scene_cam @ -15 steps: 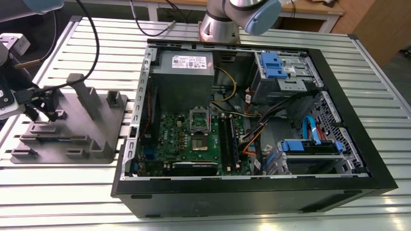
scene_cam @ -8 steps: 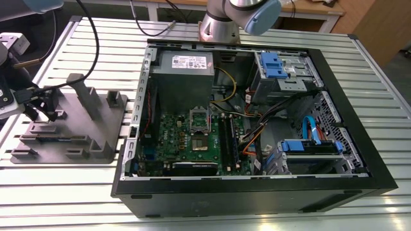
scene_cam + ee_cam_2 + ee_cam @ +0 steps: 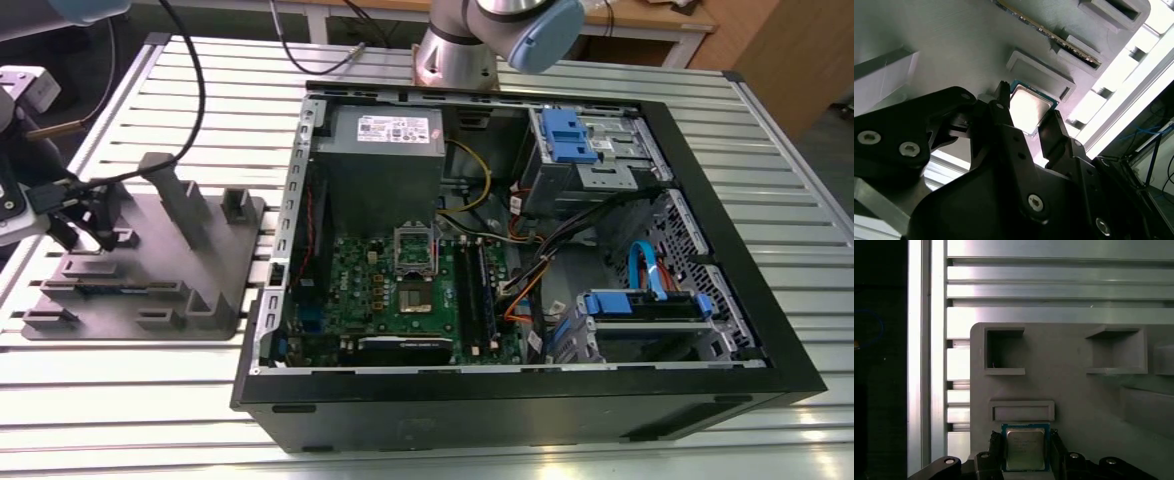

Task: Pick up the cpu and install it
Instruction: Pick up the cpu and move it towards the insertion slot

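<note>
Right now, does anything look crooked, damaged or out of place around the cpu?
Nothing stands out. The cpu is held flat and square between the gripper's fingers, over the grey fixture; no damage shows.

Slotted metal table, two loads.
The ribbed aluminium table (image 3: 134,400) carries a grey fixture plate (image 3: 220,262) at the exterior view's left, an open black computer case (image 3: 507,405) just beside it, and the arm's base (image 3: 454,62) at the far edge.

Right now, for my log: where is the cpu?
In both wrist views the cpu is held in the gripper over the grey fixture plate beside a rectangular pocket; the plate stands at the exterior view's left of the computer case.
</note>
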Controlling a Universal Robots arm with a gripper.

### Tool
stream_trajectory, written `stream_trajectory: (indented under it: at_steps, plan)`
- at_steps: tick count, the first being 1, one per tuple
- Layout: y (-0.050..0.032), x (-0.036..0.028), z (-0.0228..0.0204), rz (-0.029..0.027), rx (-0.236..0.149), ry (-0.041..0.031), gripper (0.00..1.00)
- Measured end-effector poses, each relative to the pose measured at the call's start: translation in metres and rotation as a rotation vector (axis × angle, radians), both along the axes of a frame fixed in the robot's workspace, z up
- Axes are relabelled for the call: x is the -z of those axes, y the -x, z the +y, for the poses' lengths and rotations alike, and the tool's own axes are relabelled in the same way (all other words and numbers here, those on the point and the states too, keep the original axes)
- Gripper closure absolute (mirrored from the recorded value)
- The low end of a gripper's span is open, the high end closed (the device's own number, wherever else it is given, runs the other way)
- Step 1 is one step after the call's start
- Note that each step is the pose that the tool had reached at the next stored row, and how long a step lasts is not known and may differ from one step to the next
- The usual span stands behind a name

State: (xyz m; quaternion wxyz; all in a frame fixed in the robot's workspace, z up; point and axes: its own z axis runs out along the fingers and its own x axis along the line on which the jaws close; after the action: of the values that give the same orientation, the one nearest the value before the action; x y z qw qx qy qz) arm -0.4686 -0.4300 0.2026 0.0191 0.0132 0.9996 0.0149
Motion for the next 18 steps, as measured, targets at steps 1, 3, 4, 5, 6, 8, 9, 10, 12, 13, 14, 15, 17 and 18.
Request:
stream_trajectory:
  at_steps: [1, 3, 4, 5, 6, 8, 9, 10, 12, 13, 14, 15, 17, 18]
  plan:
    - [0.0, -0.0015, 0.0, 0.0, 0.0, -0.0003, 0.53]
    - [0.0, -0.0048, 0.0, -0.0001, 0.0, -0.0014, 0.53]
    - [0.0, -0.0066, 0.0, -0.0002, 0.0, -0.0017, 0.53]
    - [0.0, -0.0085, 0.0, -0.0002, 0.0, -0.0024, 0.53]
    - [0.0, -0.0106, 0.0, -0.0001, 0.0, -0.0032, 0.53]
    - [0.0, -0.0149, 0.0, -0.0001, 0.0, -0.0048, 0.53]
    - [0.0, -0.017, 0.0, -0.0001, 0.0, -0.0058, 0.53]
    - [0.0, -0.0193, 0.0, -0.0002, 0.0, -0.0071, 0.53]
    - [0.0, -0.0238, 0.0, -0.0001, 0.0, -0.0098, 0.53]
    - [0.0, -0.026, 0.0, -0.0001, 0.0, -0.0114, 0.53]
    - [0.0, -0.0281, 0.0, -0.0002, 0.0, -0.013, 0.53]
    - [0.0, -0.0304, 0.0, -0.0002, 0.0, -0.0145, 0.53]
    - [0.0, -0.035, 0.0, -0.0002, 0.0, -0.0173, 0.53]
    - [0.0, -0.0374, 0.0, -0.0001, 0.0, -0.019, 0.53]
